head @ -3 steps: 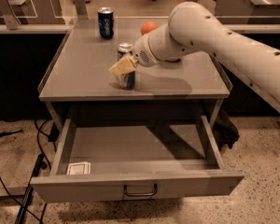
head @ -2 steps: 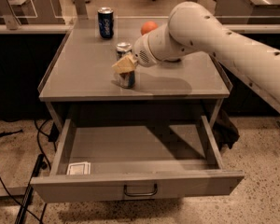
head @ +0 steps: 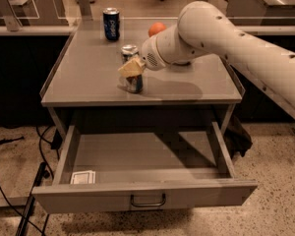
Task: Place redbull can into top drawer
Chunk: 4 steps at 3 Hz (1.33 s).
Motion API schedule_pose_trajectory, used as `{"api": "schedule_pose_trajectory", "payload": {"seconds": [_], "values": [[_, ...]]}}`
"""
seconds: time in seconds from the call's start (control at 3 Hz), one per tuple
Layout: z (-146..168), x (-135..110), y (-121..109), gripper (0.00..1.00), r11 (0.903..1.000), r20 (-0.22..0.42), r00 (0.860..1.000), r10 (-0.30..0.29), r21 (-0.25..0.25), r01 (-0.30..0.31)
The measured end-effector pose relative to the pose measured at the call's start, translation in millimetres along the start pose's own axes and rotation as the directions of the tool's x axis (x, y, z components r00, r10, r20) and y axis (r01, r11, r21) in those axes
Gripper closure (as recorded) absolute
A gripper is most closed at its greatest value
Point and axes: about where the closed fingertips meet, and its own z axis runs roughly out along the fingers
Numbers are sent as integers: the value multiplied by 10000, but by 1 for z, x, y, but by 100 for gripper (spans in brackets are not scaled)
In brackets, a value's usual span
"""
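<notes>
Silver and blue are seen on the redbull can [head: 130, 50], cream on the gripper [head: 131, 69] at its side. The top drawer [head: 147, 194] is shown grey and the Pepsi can [head: 111, 23] dark blue.

The cabinet top [head: 88, 77] carries three items. The redbull can [head: 130, 53] stands upright near the front edge, left of centre. The Pepsi can [head: 111, 23] stands upright at the rear, behind and slightly left of the redbull can, well apart from it. The orange [head: 156, 29] sits at the rear, right of the Pepsi can, partly behind the arm [head: 246, 48].

The arm enters from the right and reaches across the top. The gripper [head: 132, 69] is at the redbull can, overlapping its upper body.

The top drawer [head: 147, 191] is pulled out directly below the cabinet top. A card [head: 83, 177] lies in its front-left corner. The handle [head: 148, 201] sits at the centre of the front panel.
</notes>
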Motion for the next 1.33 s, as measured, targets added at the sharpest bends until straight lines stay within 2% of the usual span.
{"api": "schedule_pose_trajectory", "payload": {"seconds": [0.33,0.67,1.0,1.33], "values": [[0,0,0,100,10000,1,10000,-2,-2,2],[-25,-1,6,100,9991,240,9995,-223,-355,231],[-77,-1,31,100,9910,858,9944,-626,-1128,721],[-120,-1,62,100,9777,1816,9802,-785,-1780,1112]]}}
